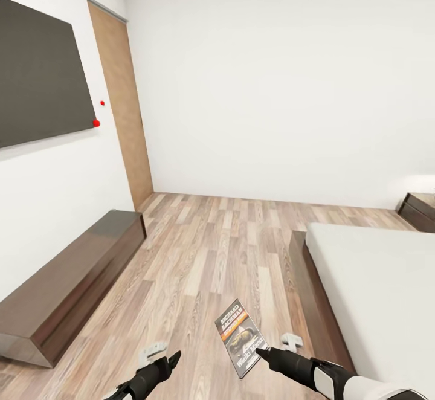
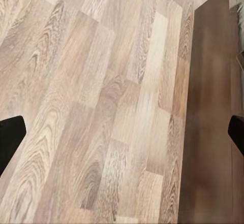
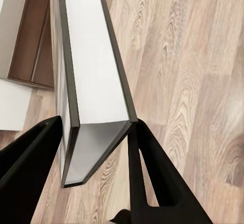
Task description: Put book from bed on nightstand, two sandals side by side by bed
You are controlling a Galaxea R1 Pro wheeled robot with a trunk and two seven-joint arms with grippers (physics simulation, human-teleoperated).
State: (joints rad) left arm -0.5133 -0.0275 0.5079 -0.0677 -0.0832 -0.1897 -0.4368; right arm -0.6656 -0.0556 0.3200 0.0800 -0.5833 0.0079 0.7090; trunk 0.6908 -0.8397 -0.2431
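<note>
Head view. The right gripper [image 1: 261,351] is extended low over the wood-plank floor [image 1: 205,249] and is clamped on the book [image 1: 240,338]. The book stands tilted above the fingertips, cover facing the camera, with white "RICHARD BACHMAN" lettering and an orange band visible. The bed [image 1: 374,291], a pale mattress on a dark brown frame, lies just to the right of this gripper. A dark brown nightstand [image 1: 420,209] stands beyond the bed's far corner, well apart from the gripper. The left gripper [image 1: 172,359] sits to the left of the book, apart from it and holding nothing; from this view its finger spacing cannot be told. A long low dark cabinet [image 1: 72,279] runs along the wall to the left of the left gripper, under a dark wall panel [image 1: 39,74]. A brown door [image 1: 121,104] stands far ahead on that same side.

Left wrist view. Two black fingertips [image 2: 10,140] appear at opposite edges, set wide apart with nothing between them. Ahead of them lies the plank floor [image 2: 91,97], with the dark wood of the bed frame [image 2: 208,107] beside one fingertip.

Right wrist view. The two black fingers [image 3: 152,178] close on the book [image 3: 94,71] from both sides. The book is seen edge-on, with pale page edges between dark covers, and runs straight out from the fingers. Beyond it are the plank floor [image 3: 188,66] and a dark brown furniture edge [image 3: 28,41].
</note>
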